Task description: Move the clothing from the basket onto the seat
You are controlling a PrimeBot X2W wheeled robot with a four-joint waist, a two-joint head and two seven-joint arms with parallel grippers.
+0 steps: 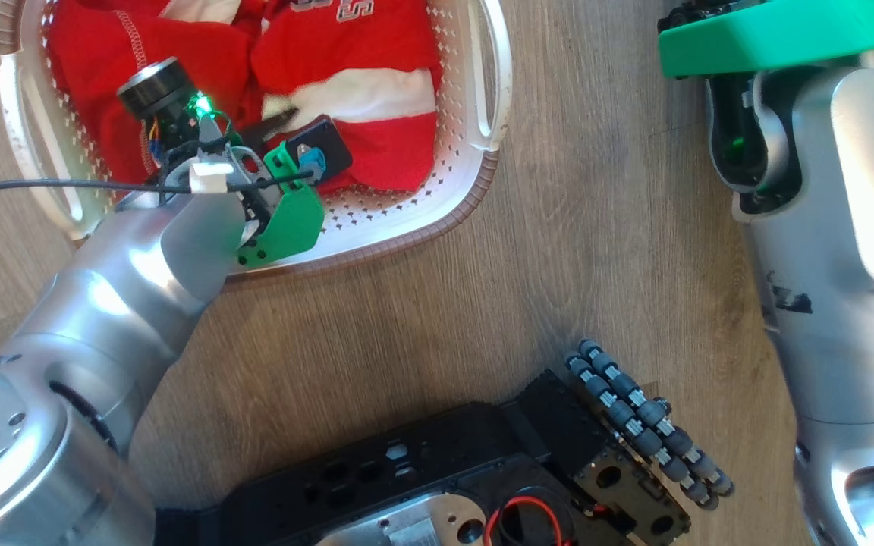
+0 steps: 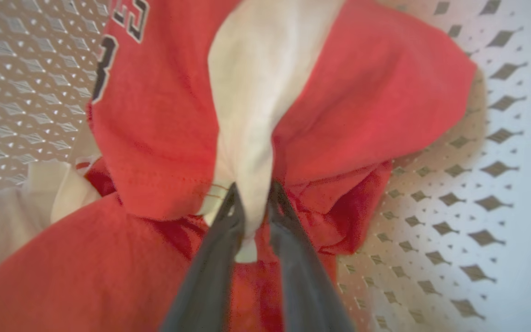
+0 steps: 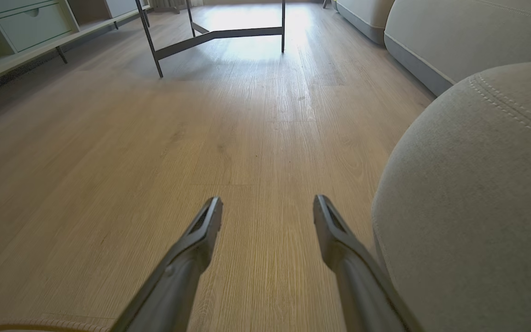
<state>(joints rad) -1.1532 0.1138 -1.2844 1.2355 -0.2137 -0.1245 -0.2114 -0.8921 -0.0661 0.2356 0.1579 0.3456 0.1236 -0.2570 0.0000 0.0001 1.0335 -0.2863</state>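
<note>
Pinching clothing (image 2: 155, 115) by its white stripe (image 2: 256, 92) with left gripper (image 2: 252, 191), jaws pressing on the fold. Clothing sitting inside basket (image 1: 407, 216) on floor (image 1: 596, 227). Hovering right gripper (image 3: 268, 203) over floor just beside seat (image 3: 468, 207), jaws spread wide.

The left arm (image 1: 141, 258) reaches forward and down, and the left gripper (image 2: 252, 191) pinches a white fold of the clothing (image 2: 251, 101) between its nearly closed fingers (image 2: 219, 240). The right arm (image 1: 847, 265) stretches forward alongside, the right gripper (image 3: 268, 203) spread wide and empty
</note>
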